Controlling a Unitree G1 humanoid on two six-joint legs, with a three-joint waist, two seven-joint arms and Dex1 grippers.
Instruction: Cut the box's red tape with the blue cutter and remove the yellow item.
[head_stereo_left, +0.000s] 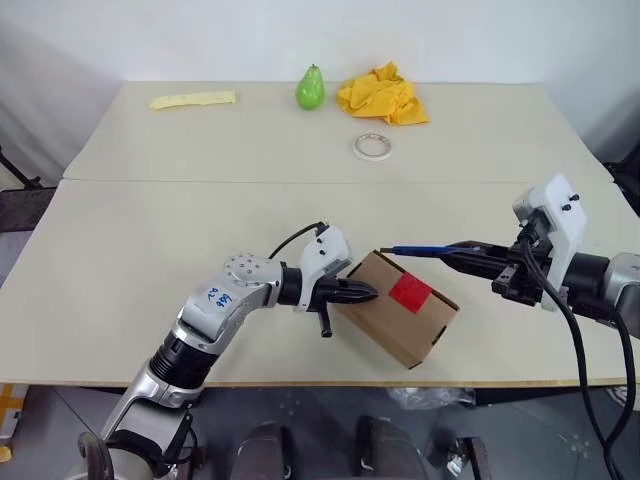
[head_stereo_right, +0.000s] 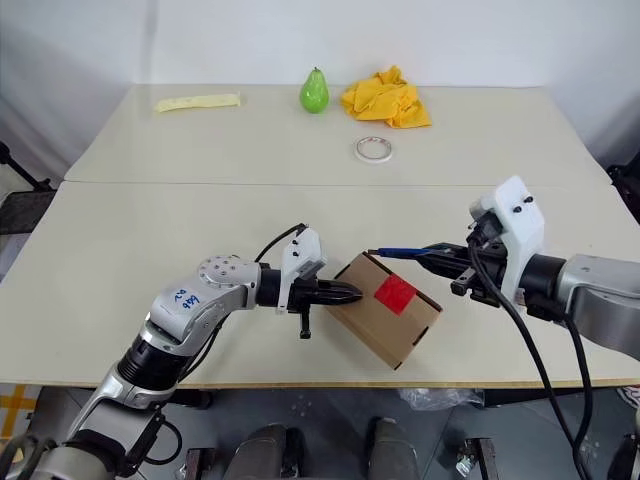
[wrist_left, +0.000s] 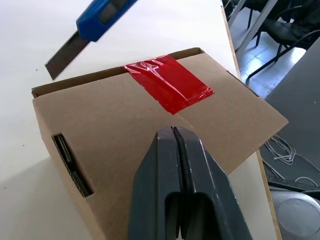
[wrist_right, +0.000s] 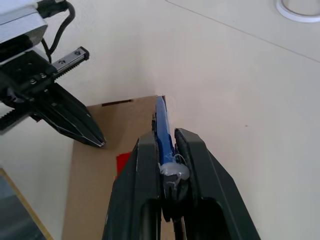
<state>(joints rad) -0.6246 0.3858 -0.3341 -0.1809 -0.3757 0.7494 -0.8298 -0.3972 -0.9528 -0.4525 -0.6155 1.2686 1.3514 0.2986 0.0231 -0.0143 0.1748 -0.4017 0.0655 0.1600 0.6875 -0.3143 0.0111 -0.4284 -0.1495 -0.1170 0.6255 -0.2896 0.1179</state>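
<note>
Step in hand: we judged this the approach to the cut; the short bright red rectangle of tape (head_stereo_left: 410, 293) lay whole across the flap seam, uncut.
Box: the small brown cardboard carton (head_stereo_left: 385, 322) sat on the near part of the pale table (head_stereo_left: 120, 240), close to its front edge, turned at an angle, flaps shut.
Left gripper: our left gripper (head_stereo_left: 367, 293) had its two black fingers pressed together, tips touching the carton's left end, bracing it as far as we could tell.
Right gripper: our right gripper (head_stereo_left: 462, 255) pinched the slim dark blue pen-like cutter (head_stereo_left: 422, 250) between its fingers, pointing toward the box.
Blade: in the left wrist view the cutter's grey blade (wrist_left: 64, 55) was out and hung over the far edge of the carton, apart from the tape.
Next move, our judgement: the blade had to come down onto the tape along the seam and be drawn through it, while the left fingers kept the box from sliding.
Yellow item: we could see a crumpled cloth on the far side, outside the closed box.
In the way: nothing lay between blade and tape; the left fingertips sat near the tape, so the stroke needed to stay clear of them.
Around: a green pear (head_stereo_left: 310, 88), a crumpled yellow-orange cloth (head_stereo_left: 382, 95), a whitish tape ring (head_stereo_left: 372, 146) and a pale yellow flat strip (head_stereo_left: 192, 99) lay well apart on the far side.
</note>
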